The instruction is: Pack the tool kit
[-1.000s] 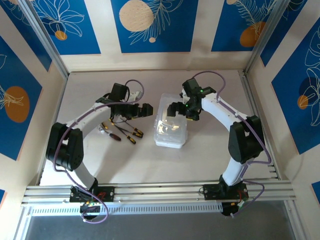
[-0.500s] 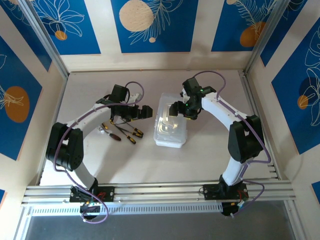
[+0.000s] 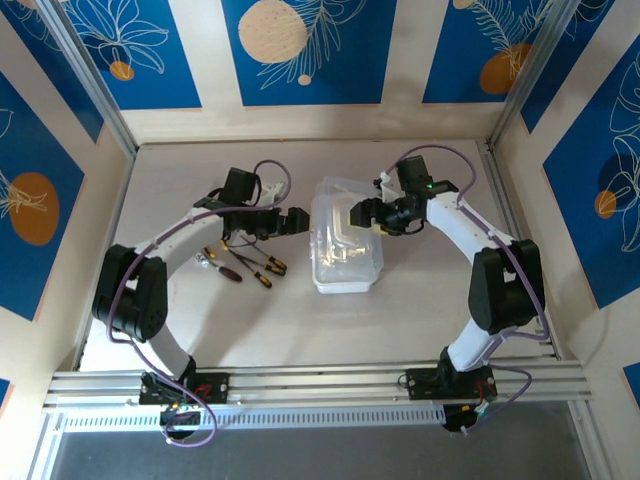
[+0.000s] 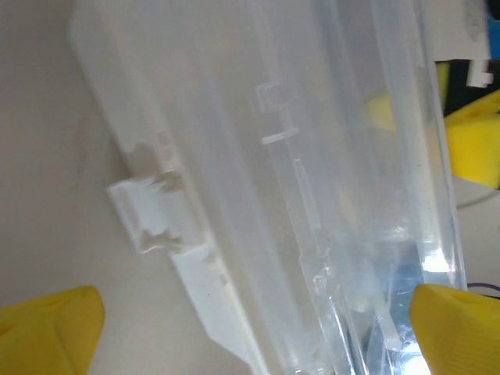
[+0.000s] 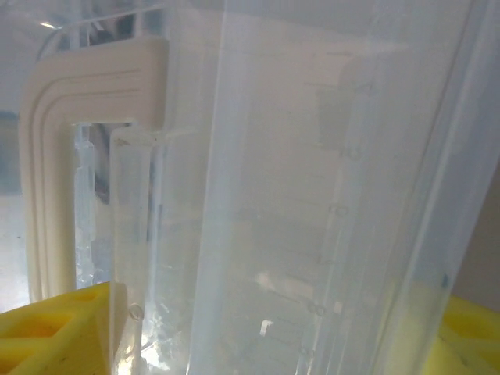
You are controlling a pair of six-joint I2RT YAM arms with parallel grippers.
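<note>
**Right gripper now clamped on the case, which has shifted right**

A second ago my right gripper (image 3: 362,213) hung spread over the top of the case (image 3: 345,262). Now it has narrowed onto the clear plastic at the case's right side. In the right wrist view the wall sits between my yellow fingers (image 5: 55,328), with the white handle (image 5: 51,156) just above. I read that as a grip on the case. My right arm has also swung out to the right.

The case has changed with it. From above it looks wider and reaches further back than before. Either the lid is coming up or the whole box is tipping (I cannot tell which).

My left gripper (image 3: 293,220) has barely moved. It is spread wide just beside the case's left side. The left wrist view shows the latch (image 4: 152,211) and the wall between its fingers (image 4: 47,332), but nothing is pinched.

What it means: I judge this as the opening step, just started. No packing has been done yet. The screwdrivers (image 3: 250,265) lie loose on the table (image 3: 420,310), left of the case and under my left arm. The case sits mid-table between both arms. The lid needs to go fully back before any tool goes in, and clear plastic could slip in the grip.
</note>
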